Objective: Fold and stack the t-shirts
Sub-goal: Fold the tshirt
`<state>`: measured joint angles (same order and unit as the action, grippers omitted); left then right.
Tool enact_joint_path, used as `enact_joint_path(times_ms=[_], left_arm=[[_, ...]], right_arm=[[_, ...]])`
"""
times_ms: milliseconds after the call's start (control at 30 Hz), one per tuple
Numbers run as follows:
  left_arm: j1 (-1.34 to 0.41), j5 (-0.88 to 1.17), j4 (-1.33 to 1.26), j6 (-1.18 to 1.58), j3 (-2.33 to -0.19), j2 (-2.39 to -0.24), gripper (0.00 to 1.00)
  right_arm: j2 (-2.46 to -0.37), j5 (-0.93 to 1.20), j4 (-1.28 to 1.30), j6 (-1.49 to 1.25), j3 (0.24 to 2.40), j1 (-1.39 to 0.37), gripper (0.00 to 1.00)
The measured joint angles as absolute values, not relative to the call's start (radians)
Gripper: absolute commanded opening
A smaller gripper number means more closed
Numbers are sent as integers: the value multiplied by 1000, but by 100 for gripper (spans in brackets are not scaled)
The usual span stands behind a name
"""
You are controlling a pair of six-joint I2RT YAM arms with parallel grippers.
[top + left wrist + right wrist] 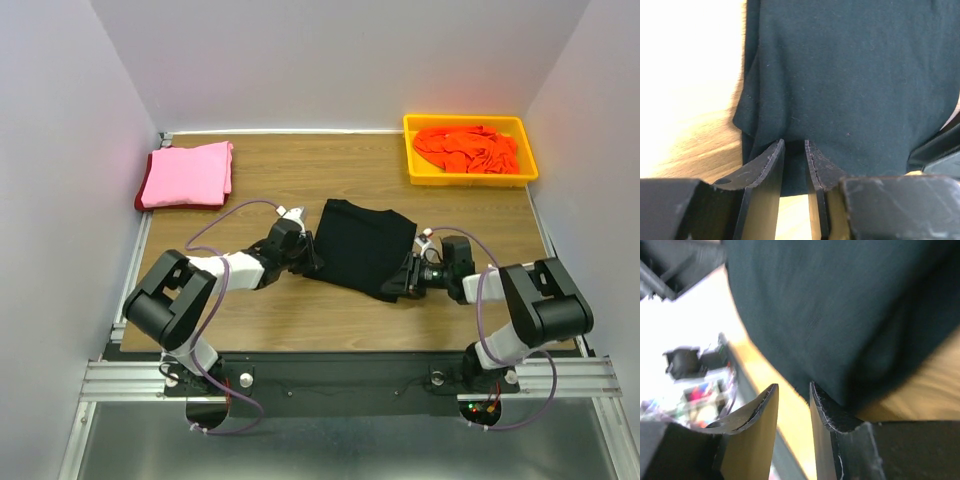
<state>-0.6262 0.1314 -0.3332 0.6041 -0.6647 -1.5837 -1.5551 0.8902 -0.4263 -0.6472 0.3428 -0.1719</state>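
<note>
The black t-shirt (362, 245) lies folded on the middle of the wooden table. My left gripper (310, 256) is at its left edge; in the left wrist view the gripper (795, 145) stands narrowly open, with the hem of the shirt (850, 80) lying between the tips. My right gripper (401, 281) is at the shirt's near right corner. In the right wrist view this gripper (792, 389) is narrowly open and empty, with the shirt (840, 305) just beyond the right fingertip. A folded pink t-shirt (188, 172) lies on a dark red one (139, 198) at the far left.
A yellow tray (414, 160) at the far right holds a crumpled orange t-shirt (468, 148). White walls close in the table on the left, back and right. The arms' mounting rail (340, 378) runs along the near edge.
</note>
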Motion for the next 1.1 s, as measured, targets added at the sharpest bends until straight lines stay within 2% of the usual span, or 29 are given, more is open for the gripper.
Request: enact_joint_path(times_ms=[267,433,633,800,933,1100], left_arm=[[-626,100,-286,607,-648,-1481,42],[-627,85,-278,597,-651,-1436,44],[-628,63,-239,575,-654,-1422,52],[-650,17,-187,532,-684,-1377,66],[-664,-14,-168,506,-704,-1341,79],[-700,-77,-137,458,-709,-1302,86]], right_arm=[[-1376,833,-295,-633,438,-164,39],[-1425,805,-299,-619,510,-163,38],[-1544,764,-295,-608,484,-138,38],[-1534,748,-252,-598,499,-109,42],[-1495,654,-149,-567,606,-105,43],[-1513,527,-84,-534,750,-104,43]])
